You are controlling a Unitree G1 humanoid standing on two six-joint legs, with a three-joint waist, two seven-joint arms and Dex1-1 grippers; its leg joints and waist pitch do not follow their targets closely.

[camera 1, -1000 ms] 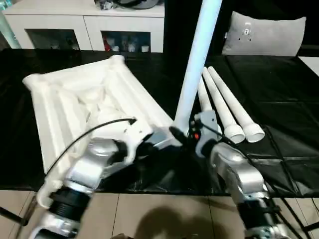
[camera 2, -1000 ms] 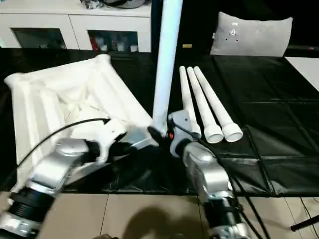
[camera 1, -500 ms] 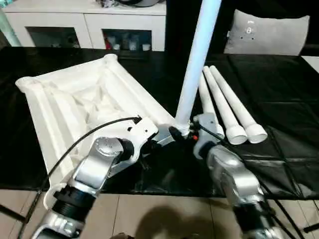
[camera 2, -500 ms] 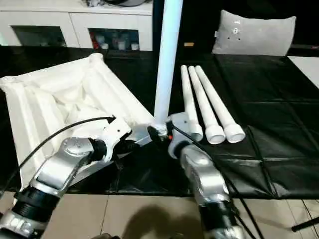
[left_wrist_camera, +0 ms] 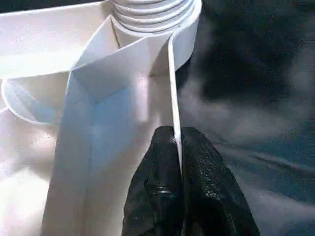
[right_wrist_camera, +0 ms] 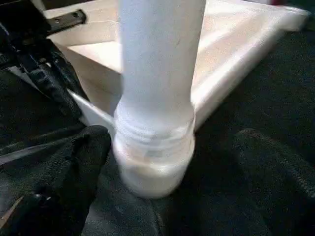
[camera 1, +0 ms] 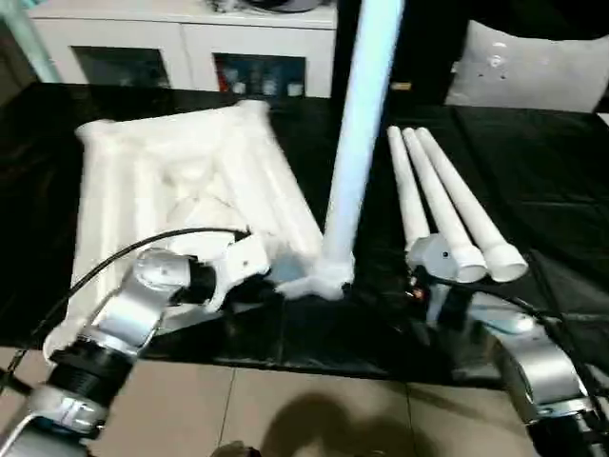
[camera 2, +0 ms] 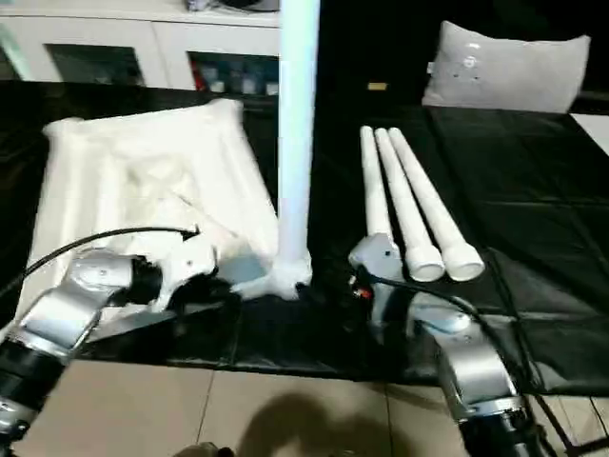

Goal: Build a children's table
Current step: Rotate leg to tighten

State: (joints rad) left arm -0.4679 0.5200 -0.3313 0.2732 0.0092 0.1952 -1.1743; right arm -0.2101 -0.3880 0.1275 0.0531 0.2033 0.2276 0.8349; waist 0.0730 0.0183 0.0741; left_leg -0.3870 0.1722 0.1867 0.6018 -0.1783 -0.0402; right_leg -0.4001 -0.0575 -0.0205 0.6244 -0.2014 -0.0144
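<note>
The table top (camera 1: 181, 181) lies underside-up on the black sheet (camera 1: 533, 171), one leg (camera 1: 357, 124) upright in its near corner socket. Left gripper (left_wrist_camera: 176, 162) pinches its rim; right gripper (right_wrist_camera: 162, 196) spread wide. Three legs (camera 1: 447, 205) alongside; cushion (camera 1: 533, 67) and cabinet (camera 1: 171, 48) behind.

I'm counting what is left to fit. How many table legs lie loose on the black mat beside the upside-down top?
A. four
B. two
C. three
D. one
C: three legs lie side by side on the black mat, right of the tabletop, while a fourth leg stands upright in the top's near corner socket.
</note>
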